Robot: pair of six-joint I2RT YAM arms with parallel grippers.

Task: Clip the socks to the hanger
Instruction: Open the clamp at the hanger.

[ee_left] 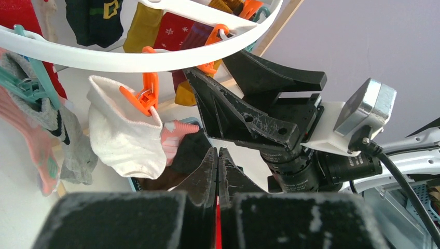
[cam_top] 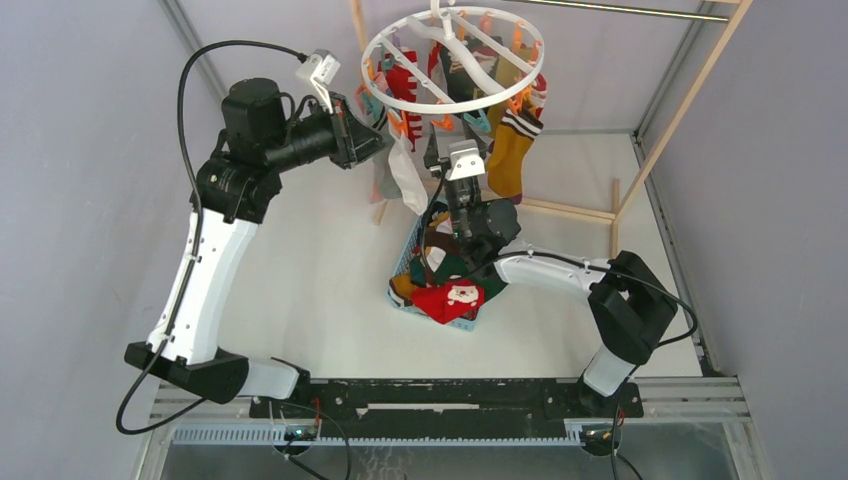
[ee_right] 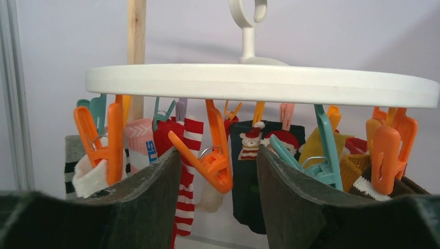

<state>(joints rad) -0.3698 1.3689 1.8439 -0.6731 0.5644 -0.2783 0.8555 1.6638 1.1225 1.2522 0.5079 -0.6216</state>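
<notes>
Nearest, dark fingers of right hand [ee_right: 218, 151] spread wide, gripping nothing, standing either side of an empty orange clip [ee_right: 215, 166]. Clip between them, a little closer to the left finger, hung from the hanger [ee_right: 259, 83] just above. Long axis close to upright, lower end slanted right. Seemingly lined up for a squeeze on that clip, though no sock at its mouth yet.

Beyond, clipped socks [ee_right: 244, 197] dangling in a row, long axes vertical.

At the ring's other side, left hand [ee_left: 217, 155] pressed fully closed, nothing seen between its fingers, just under the rim beside a clipped white sock [ee_left: 124, 140].

Farther down, well below both hands, loose socks [cam_top: 440, 275] heaped in light-blue basket [cam_top: 402, 262] on table [cam_top: 300, 290]. Santa sock [cam_top: 450, 297] on top at the near corner, lying flat, long axis roughly left to right. Directly under the right arm, so probably the nearer arm for a pick.
</notes>
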